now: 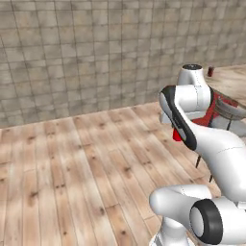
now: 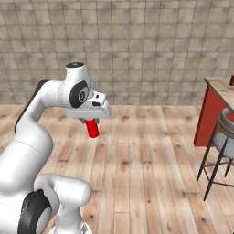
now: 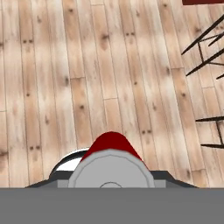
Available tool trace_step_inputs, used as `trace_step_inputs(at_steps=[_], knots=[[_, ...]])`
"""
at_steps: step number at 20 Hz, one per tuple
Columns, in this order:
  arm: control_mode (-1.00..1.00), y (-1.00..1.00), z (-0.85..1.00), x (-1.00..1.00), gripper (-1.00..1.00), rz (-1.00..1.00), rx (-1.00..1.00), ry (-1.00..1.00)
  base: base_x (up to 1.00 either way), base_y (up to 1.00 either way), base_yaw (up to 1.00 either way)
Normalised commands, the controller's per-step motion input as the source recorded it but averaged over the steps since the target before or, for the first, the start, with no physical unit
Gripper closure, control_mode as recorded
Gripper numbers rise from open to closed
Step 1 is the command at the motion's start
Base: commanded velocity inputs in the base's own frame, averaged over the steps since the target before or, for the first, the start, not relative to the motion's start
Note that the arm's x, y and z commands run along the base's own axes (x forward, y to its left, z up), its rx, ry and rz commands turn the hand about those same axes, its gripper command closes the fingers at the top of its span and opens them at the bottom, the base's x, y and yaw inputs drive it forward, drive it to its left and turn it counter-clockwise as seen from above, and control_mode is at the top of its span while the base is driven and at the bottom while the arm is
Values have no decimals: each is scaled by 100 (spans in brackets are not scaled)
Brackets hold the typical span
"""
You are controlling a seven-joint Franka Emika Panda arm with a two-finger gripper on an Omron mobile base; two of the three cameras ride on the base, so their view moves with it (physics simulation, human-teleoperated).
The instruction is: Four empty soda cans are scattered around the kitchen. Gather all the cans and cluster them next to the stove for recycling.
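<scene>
My gripper hangs in the air over the wood floor, shut on a red soda can that points down from the fingers. The hand view looks along this can, with its silver top nearest the camera. In the left base view a bit of the red can peeks out behind my forearm. Another small dark red can stands on the counter top at the far right. The stove is out of view.
A red-sided counter with a marble top stands to the right, with a dark-legged bar stool in front of it. The tan tiled wall closes the back. Open plank floor spreads ahead and to the left.
</scene>
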Motion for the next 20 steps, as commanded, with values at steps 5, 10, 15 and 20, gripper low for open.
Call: trace_step_inputs(at_steps=[5, 10, 15, 20], knots=[[100, 0, 0, 0, 100, 0, 0, 0, 1, 1, 50], [100, 0, 0, 0, 100, 0, 0, 0, 0, 0, 50], [100, 0, 0, 0, 100, 0, 0, 0, 2, 1, 50], [100, 0, 0, 0, 100, 0, 0, 0, 11, 1, 50]])
